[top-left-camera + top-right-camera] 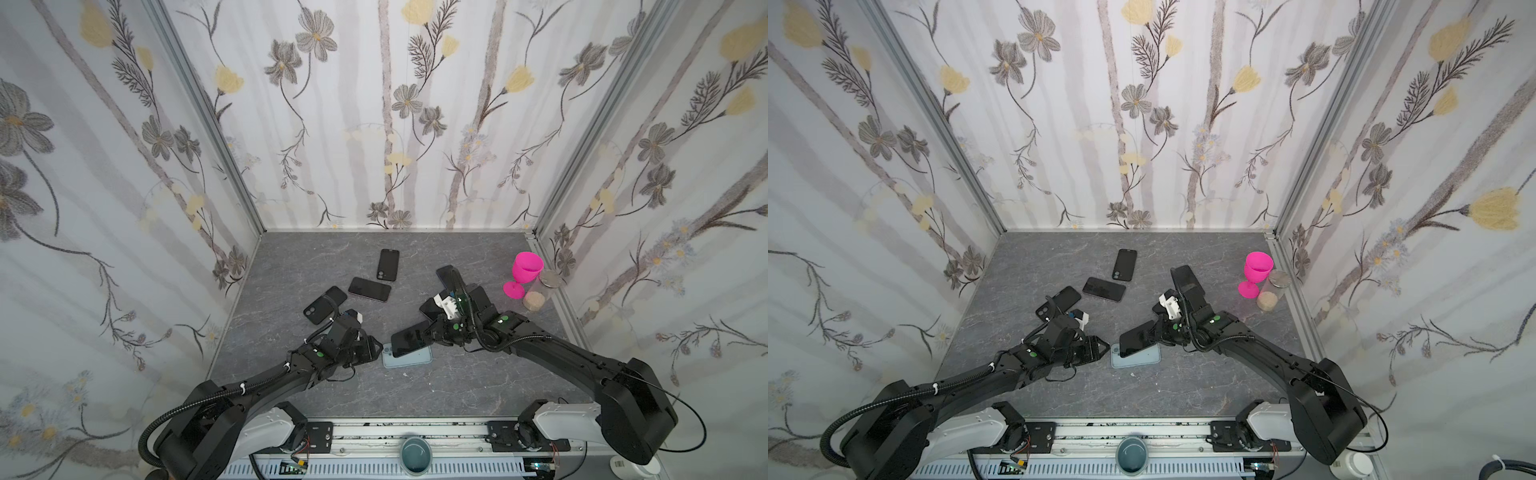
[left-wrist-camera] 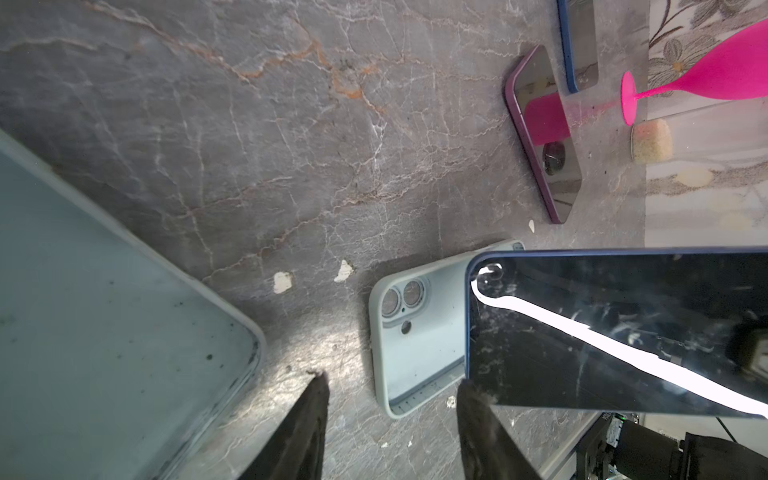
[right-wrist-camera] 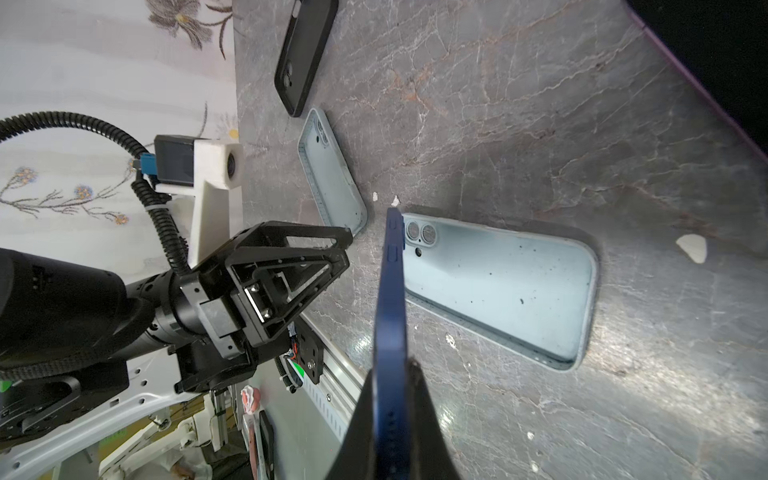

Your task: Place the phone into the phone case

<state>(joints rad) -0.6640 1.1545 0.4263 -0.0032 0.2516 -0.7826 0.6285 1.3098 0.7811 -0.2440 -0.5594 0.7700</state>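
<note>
Currently held: the phone (image 3: 390, 291), dark blue and screen up, is pinched at one end by the right gripper (image 3: 392, 370), whose jaws are closed flat on its two faces.
Phone position: it slants over the case (image 3: 498, 282), with its free end above the camera-hole end. Whether the two touch cannot be told.
Case: pale blue-grey, open side up, flat on the table (image 1: 457, 386), with nothing seated in it.
Left gripper (image 1: 376, 345): just beside the camera-hole end of the case, jaws partly apart, nothing between them.
Step in hand (judged): seating the phone's free end in the case.
Doing it well: line up the phone's long edges with the case walls. Tuck the free corner under the lip at the camera end first, then lower the held end. A soft case will likely slide, so the left gripper would best brace that end.
Risk: a skewed phone would ride on the rim rather than drop in.
Nearby: a second pale case (image 3: 332, 178) lies beside the left gripper and is best kept clear of.
</note>
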